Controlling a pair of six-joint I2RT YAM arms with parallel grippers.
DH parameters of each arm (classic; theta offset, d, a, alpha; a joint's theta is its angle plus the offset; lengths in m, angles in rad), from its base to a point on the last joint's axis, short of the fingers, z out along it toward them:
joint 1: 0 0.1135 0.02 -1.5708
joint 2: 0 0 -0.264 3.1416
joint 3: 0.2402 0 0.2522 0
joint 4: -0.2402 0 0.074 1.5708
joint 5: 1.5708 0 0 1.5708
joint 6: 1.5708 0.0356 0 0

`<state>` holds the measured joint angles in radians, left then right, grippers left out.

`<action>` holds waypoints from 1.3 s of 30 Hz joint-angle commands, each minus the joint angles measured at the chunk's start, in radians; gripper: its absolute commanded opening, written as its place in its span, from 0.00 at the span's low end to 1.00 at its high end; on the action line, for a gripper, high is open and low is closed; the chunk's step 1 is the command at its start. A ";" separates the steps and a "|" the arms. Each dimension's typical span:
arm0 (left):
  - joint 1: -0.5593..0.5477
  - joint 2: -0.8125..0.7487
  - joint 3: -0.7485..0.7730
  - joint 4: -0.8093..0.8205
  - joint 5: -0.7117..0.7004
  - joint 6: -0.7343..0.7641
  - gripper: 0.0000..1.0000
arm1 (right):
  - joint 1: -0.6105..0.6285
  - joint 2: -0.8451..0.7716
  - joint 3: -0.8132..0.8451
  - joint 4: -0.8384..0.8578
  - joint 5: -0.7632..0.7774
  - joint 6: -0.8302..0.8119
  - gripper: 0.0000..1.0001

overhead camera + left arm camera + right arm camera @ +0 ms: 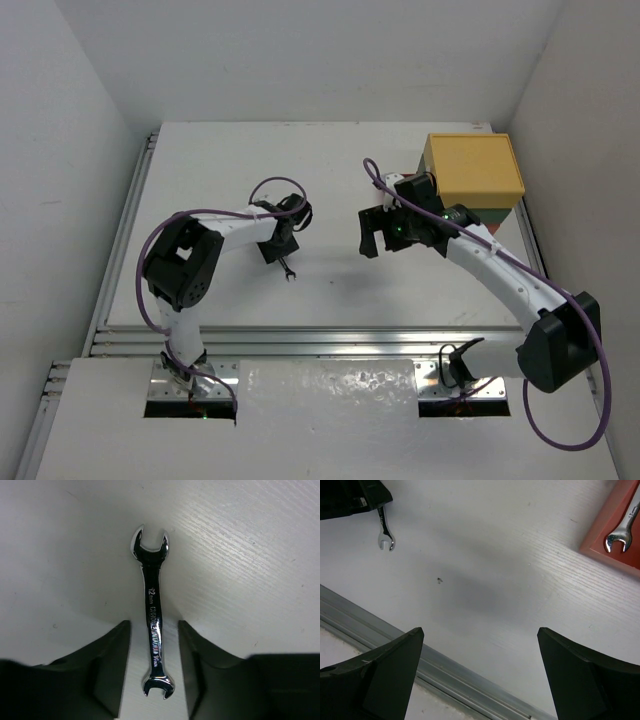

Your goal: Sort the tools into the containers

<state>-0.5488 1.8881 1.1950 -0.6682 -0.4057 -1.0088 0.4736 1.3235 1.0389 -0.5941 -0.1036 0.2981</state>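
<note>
A small silver open-end wrench [152, 612] lies flat on the white table. My left gripper [154, 625] is open and straddles its handle, with a gap on each side between the dark fingers [112, 660] and the metal. In the top view the left gripper [273, 248] is at table centre with the wrench [288, 268] poking out toward the near edge. My right gripper [383, 238] is open and empty, hovering left of the stacked trays with the yellow tray [472, 168] on top. The red tray [610, 515] holds another silver wrench [621, 530].
A grey metal rail [445, 672] runs along the table's near edge under my right gripper [480, 632]. The left gripper [350, 497] and its wrench [385, 532] show in the right wrist view. White walls enclose the table on three sides.
</note>
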 commanded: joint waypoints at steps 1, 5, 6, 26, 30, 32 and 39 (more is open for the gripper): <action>0.010 0.023 -0.018 -0.002 0.018 -0.001 0.37 | 0.000 -0.030 0.001 0.051 -0.041 -0.014 0.96; 0.024 0.022 -0.057 0.039 0.048 0.024 0.09 | 0.000 -0.035 -0.002 0.060 -0.064 -0.014 0.96; 0.024 0.020 -0.064 0.050 0.053 0.027 0.05 | 0.000 -0.037 -0.003 0.063 -0.070 -0.016 0.96; -0.201 -0.573 -0.406 0.551 0.271 0.023 0.00 | 0.181 0.031 -0.359 0.846 -0.299 0.392 0.90; -0.227 -0.604 -0.420 0.601 0.298 -0.004 0.00 | 0.227 0.057 -0.352 0.864 -0.229 0.423 0.80; -0.232 -0.618 -0.423 0.621 0.312 -0.011 0.00 | 0.227 0.062 -0.362 0.882 -0.223 0.441 0.74; -0.244 -0.647 -0.414 0.641 0.320 -0.013 0.00 | 0.230 0.062 -0.384 0.919 -0.237 0.457 0.15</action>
<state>-0.7807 1.2816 0.7700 -0.1040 -0.1135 -1.0046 0.7029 1.3907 0.6533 0.2268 -0.3569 0.7292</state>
